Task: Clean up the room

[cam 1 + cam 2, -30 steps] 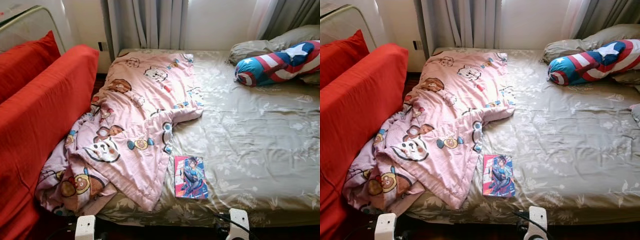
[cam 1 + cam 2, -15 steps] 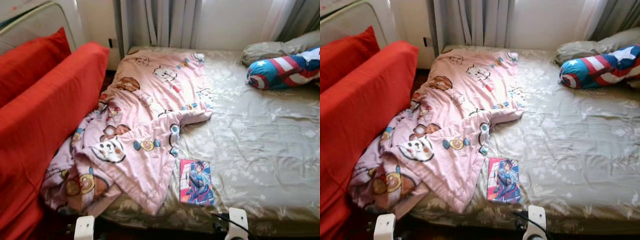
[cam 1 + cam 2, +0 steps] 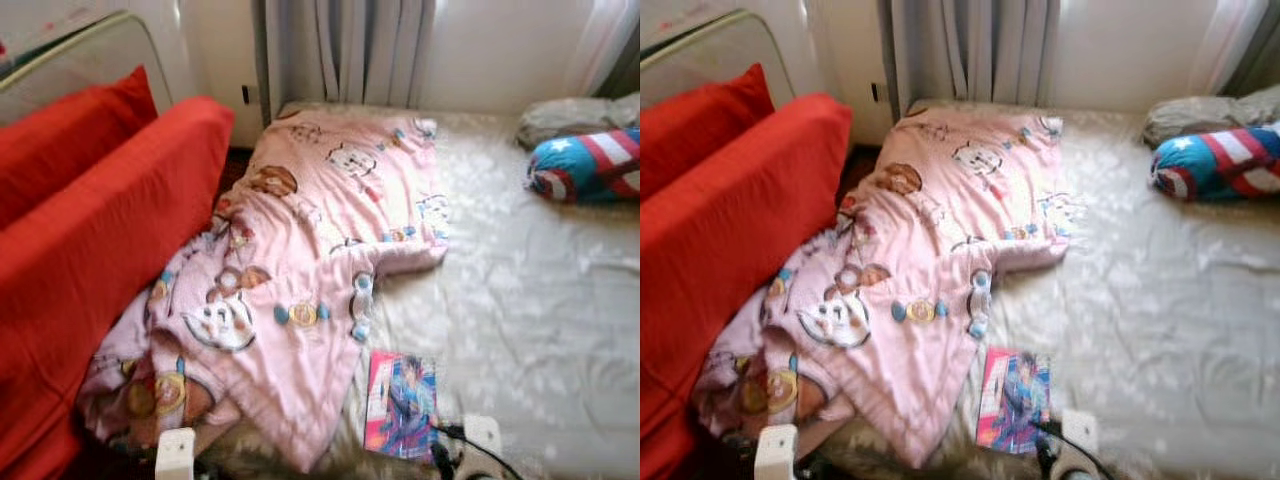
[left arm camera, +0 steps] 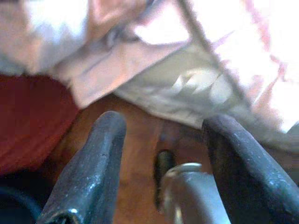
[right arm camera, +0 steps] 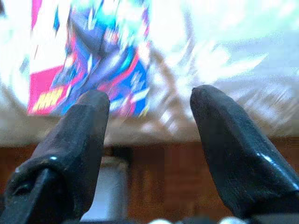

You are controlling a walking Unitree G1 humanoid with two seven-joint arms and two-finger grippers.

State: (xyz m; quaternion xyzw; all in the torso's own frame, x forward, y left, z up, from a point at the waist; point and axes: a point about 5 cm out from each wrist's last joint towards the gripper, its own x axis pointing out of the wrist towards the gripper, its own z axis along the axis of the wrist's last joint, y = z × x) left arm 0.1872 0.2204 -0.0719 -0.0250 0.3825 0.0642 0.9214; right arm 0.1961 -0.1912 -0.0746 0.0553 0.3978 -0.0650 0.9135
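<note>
Our right end effector (image 5: pixel 147 135) hangs spread and empty just short of the bed (image 3: pixel 540 300) edge; the book (image 5: pixel 88 60) lies flat directly ahead. We judge it light, stiff, slippery: pinch its near edge. Left end effector (image 4: pixel 163 163), also spread, faces the soft blanket (image 3: pixel 300 270). Open sheet lies rightward.

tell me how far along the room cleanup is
Nothing looks tidied yet. The pink blanket lies crumpled, spilling off the bed beside the red sofa. The comic book lies loose near the bed's edge. In hand: nothing; the left gripper and right gripper are open and empty, the right one pointing toward the book. Left: picking up the book and straightening the blanket.
</note>
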